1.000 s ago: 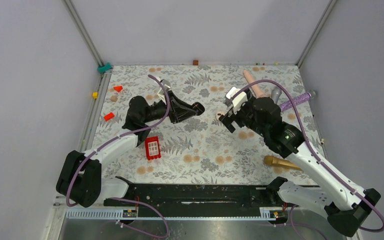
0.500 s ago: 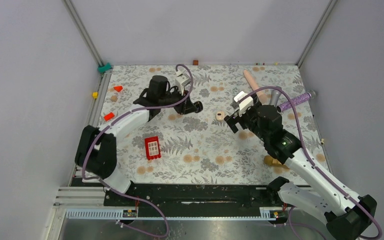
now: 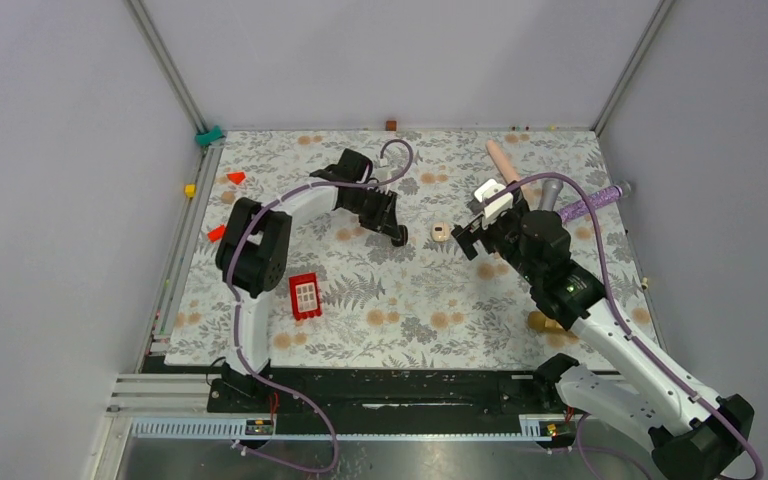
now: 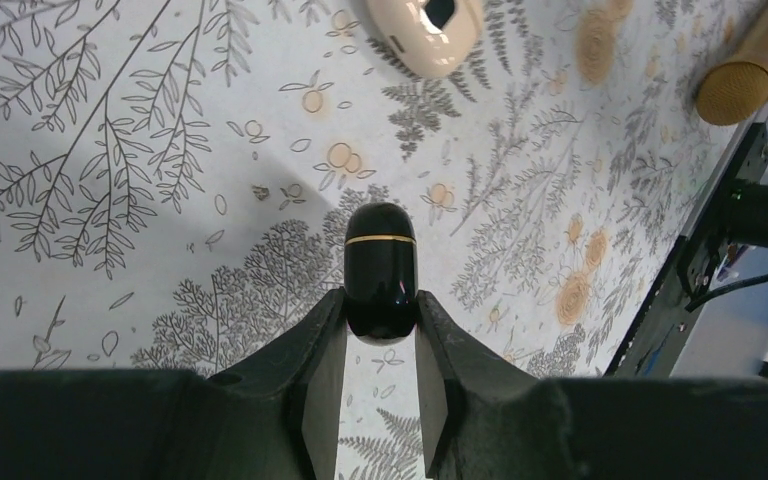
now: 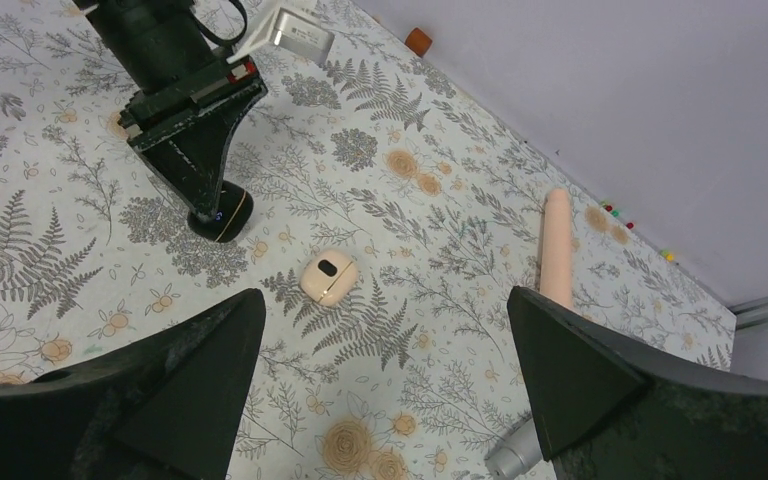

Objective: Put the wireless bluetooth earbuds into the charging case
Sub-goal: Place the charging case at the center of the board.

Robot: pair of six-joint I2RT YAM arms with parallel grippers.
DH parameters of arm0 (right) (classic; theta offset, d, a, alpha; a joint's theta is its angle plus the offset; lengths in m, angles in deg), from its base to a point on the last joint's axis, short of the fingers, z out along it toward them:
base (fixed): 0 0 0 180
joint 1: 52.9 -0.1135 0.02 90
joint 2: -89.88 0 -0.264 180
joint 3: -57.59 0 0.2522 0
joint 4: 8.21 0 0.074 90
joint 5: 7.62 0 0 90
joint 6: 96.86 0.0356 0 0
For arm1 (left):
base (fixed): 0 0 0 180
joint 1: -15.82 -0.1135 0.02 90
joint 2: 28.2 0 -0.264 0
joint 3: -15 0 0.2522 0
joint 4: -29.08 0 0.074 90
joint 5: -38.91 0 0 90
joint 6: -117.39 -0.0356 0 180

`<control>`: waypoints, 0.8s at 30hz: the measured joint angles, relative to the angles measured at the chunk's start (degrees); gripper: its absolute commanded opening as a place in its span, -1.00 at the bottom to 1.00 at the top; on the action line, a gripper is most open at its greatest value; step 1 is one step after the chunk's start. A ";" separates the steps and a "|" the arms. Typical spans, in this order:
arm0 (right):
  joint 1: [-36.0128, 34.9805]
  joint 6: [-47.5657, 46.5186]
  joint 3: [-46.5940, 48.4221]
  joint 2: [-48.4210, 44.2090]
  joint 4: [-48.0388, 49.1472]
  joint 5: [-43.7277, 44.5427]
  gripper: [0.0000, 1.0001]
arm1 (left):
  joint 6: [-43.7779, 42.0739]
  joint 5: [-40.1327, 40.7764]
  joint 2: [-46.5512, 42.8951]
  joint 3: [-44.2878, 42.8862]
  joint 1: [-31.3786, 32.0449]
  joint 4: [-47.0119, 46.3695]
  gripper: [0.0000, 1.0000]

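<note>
A black rounded charging case with a thin gold seam line is pinched at its near end by my left gripper, which is shut on it. From above, the left gripper holds the case low over the floral cloth in mid-table. The right wrist view shows the same case under the left fingers. My right gripper hovers to the right, open wide and empty. The earbuds do not show in any view.
A beige pebble-shaped case with a dark oval hole lies between the grippers. A red block lies front left. A beige rod, a grey-and-purple tool and a wooden piece lie right. Orange wedges sit left.
The left arm has swung and unfolded, its elbow now toward the back; its gripper with the black case ended slightly nearer. The right gripper drew a little to the right.
</note>
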 measured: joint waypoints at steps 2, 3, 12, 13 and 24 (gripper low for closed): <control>0.17 -0.17 -0.15 -0.02 0.09 0.02 0.99 | 1.60 0.04 2.73 -1.88 0.00 1.31 -1.00; 0.28 -0.26 -0.28 -0.04 0.31 0.02 0.99 | 2.49 0.07 3.96 -2.80 0.00 1.99 -1.00; 0.72 -0.66 -0.68 -0.07 0.87 -0.02 0.99 | 7.30 1.38 8.37 -7.26 0.00 3.82 -0.58; 0.74 -0.70 -0.68 -0.07 0.90 -0.02 0.99 | 7.41 1.55 8.44 -7.41 0.00 3.85 -0.54; 0.81 -0.87 -0.83 -0.07 0.94 -0.02 0.99 | 8.22 3.76 9.51 -8.74 -0.07 6.19 0.28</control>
